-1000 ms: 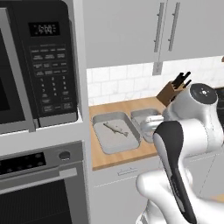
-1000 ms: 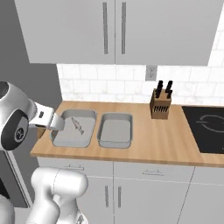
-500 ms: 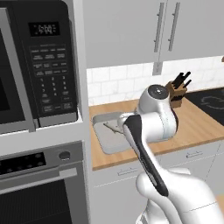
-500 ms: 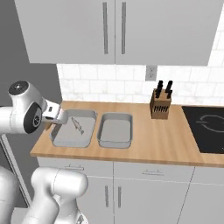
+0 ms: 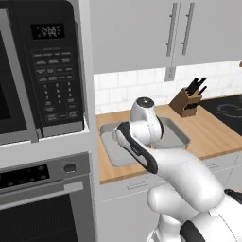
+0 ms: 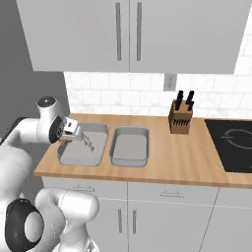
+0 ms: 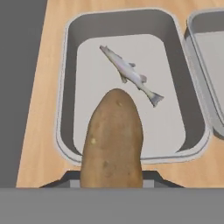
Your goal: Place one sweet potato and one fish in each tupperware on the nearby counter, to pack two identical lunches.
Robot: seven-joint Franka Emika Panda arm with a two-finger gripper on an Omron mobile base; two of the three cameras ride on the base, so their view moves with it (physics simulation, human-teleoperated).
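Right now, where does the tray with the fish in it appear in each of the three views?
Left base view: the tray is left of centre, partly behind the arm.
Right base view: the tray is at the left end of the counter.
Hand view: the tray is in the middle, with the fish inside, behind the sweet potato.
Shared landmark: the second tray directly beside it.

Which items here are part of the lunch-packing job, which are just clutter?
Job:
- sweet potato, held in the shut pincer
- fish, lying in the left tupperware
- right tupperware, nothing in it
- counter

Clutter:
- knife block
- stovetop
- microwave
- oven
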